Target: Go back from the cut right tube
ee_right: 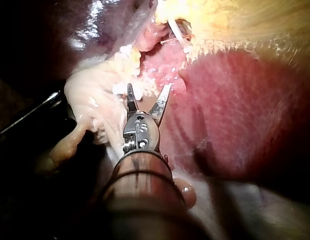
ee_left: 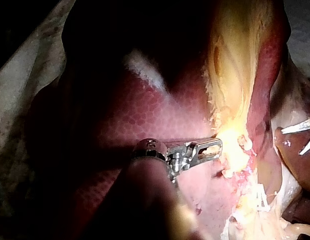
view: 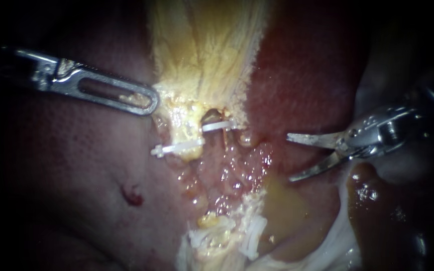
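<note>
The yellow gallbladder [view: 202, 45] hangs above the dark red liver [view: 76, 175]. Two white clips [view: 219, 125] [view: 177, 148] sit across the tissue at its lower end, and further white clips [view: 254, 236] lie lower down, with raw wet tissue [view: 227, 170] between the two groups. My left instrument [view: 149, 103] has its slotted jaws shut on the gallbladder's edge, as the left wrist view shows too [ee_left: 217, 146]. My right instrument [view: 291, 157] holds its two thin blades open, well to the right of the clips and touching nothing. In the right wrist view its blades [ee_right: 149, 92] stand short of a clip [ee_right: 177, 30].
Yellow-brown fluid [view: 287, 211] pools below my right instrument's blades. Pale white tissue [view: 337, 241] runs along the lower right. A small red spot [view: 132, 195] marks the liver at lower left. My right instrument's blades [ee_left: 292, 141] also show in the left wrist view.
</note>
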Controlling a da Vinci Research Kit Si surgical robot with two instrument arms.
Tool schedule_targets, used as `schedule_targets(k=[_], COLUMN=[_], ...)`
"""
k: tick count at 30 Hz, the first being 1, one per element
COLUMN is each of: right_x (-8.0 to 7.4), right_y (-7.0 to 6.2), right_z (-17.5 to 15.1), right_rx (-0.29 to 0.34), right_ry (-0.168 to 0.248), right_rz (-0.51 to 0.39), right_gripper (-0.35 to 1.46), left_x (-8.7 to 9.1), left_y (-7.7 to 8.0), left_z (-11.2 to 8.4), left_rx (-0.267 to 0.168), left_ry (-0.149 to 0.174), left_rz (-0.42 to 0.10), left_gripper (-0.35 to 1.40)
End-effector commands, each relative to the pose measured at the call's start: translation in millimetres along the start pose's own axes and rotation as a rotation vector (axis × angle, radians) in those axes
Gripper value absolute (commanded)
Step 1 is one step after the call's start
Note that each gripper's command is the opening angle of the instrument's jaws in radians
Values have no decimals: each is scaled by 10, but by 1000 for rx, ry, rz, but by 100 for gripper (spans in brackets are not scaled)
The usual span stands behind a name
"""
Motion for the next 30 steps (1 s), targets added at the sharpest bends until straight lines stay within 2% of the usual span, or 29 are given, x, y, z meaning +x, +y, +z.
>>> schedule_targets(k=[1, 5, 11, 15, 19, 23, 30], right_x=[1, 2, 3, 3, 4, 4, 4], right_y=[1, 3, 4, 4, 4, 3, 3], right_z=[-1, -3, -4, -4, -3, -3, -3], right_rx=[0, 0, -1, -2, 1, 0, 3], right_ry=[7, 9, 12, 12, 12, 15, 16], right_rz=[4, 6, 8, 8, 9, 9, 9], right_gripper=[143, 143, 145, 145, 145, 145, 145], left_x=[1, 5, 10, 12, 18, 20, 18], left_y=[0, 2, 6, 7, 15, 24, 27], left_z=[3, 18, 47, 64, 77, 83, 84], left_rx=[-2, -1, 33, 42, 47, 49, 56], left_ry=[-3, -4, 1, 0, 2, 5, -1], left_rz=[0, 2, 2, 42, 85, 119, 126], left_gripper=[-35, -35, -35, -35, -35, -35, -35])
